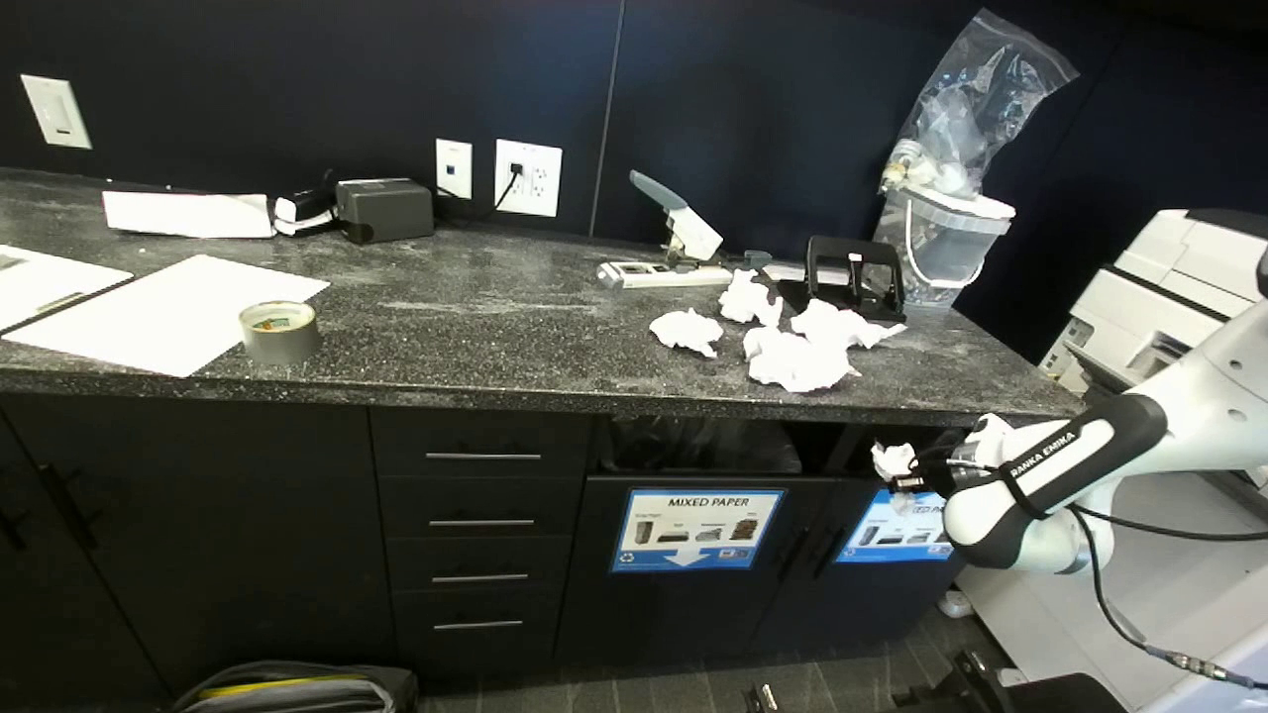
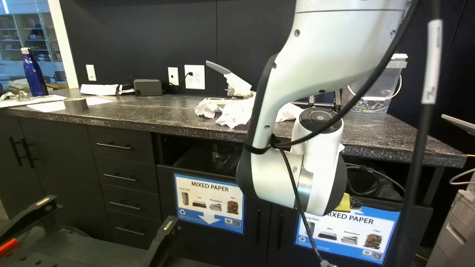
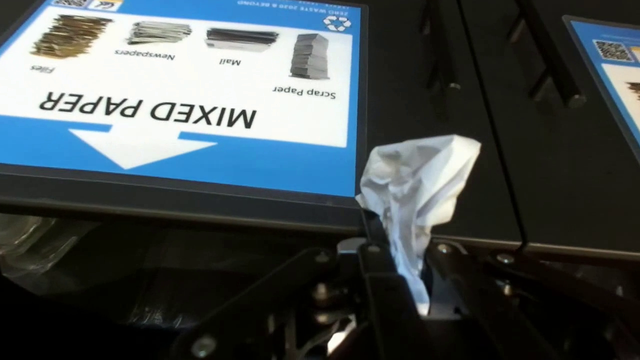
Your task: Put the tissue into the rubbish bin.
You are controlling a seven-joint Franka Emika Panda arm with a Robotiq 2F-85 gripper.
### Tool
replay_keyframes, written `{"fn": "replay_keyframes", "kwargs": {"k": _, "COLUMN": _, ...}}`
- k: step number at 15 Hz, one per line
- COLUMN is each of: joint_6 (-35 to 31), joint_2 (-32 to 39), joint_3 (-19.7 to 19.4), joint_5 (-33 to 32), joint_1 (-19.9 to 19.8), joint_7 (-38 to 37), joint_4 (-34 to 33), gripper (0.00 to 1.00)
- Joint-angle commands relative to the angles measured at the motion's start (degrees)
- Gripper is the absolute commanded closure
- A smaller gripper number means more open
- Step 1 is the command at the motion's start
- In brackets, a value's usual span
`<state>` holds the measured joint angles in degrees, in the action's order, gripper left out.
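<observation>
My gripper (image 3: 404,245) is shut on a crumpled white tissue (image 3: 420,180), which sticks out beyond the fingertips. In an exterior view the gripper (image 1: 909,483) and its tissue (image 1: 894,460) are below the counter's front edge, before the right-hand mixed paper door. In an exterior view the arm hides the gripper. The rubbish bins sit in openings under the counter: a left bin with a plastic liner (image 1: 693,444) and a right bin with a dark liner (image 2: 374,181). The wrist view shows clear plastic (image 3: 40,245) in the dark opening beside the sign. Several loose tissues (image 1: 792,358) lie on the counter.
The dark counter (image 1: 495,347) overhangs the bin openings. A stapler (image 1: 674,272), a black hole punch (image 1: 854,277) and a clear bucket (image 1: 941,243) stand behind the tissues. Door handles (image 3: 550,55) stick out between the signs. A printer (image 1: 1149,297) is at the right.
</observation>
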<state>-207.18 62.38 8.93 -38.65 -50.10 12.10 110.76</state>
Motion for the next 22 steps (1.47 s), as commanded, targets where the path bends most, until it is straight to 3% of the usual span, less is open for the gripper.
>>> {"fn": "replay_keyframes", "kwargs": {"k": 1, "joint_6": -0.2, "joint_2": 5.3, "joint_3": 5.9, "joint_5": -6.9, "joint_1": -7.5, "joint_7": -0.8, "joint_4": -6.7, "gripper": 0.87}}
{"fn": "replay_keyframes", "kwargs": {"k": 9, "joint_6": 6.0, "joint_2": 15.0, "joint_3": 18.4, "joint_5": -17.1, "joint_1": -18.0, "joint_7": -1.4, "joint_4": -16.1, "gripper": 0.87}}
{"fn": "replay_keyframes", "kwargs": {"k": 13, "joint_6": 10.0, "joint_2": 19.4, "joint_3": 23.4, "joint_5": -18.8, "joint_1": -20.1, "joint_7": 0.0, "joint_4": -20.1, "gripper": 0.87}}
{"fn": "replay_keyframes", "kwargs": {"k": 19, "joint_6": 13.8, "joint_2": 23.5, "joint_3": 27.5, "joint_5": -18.4, "joint_1": -21.0, "joint_7": 1.5, "joint_4": -24.0, "gripper": 0.87}}
{"fn": "replay_keyframes", "kwargs": {"k": 20, "joint_6": 14.4, "joint_2": 23.7, "joint_3": 27.8, "joint_5": -18.4, "joint_1": -21.0, "joint_7": 1.7, "joint_4": -24.2, "gripper": 0.62}}
{"fn": "replay_keyframes", "kwargs": {"k": 22, "joint_6": 15.0, "joint_2": 23.8, "joint_3": 27.5, "joint_5": -18.1, "joint_1": -20.2, "joint_7": 1.9, "joint_4": -25.1, "gripper": 0.56}}
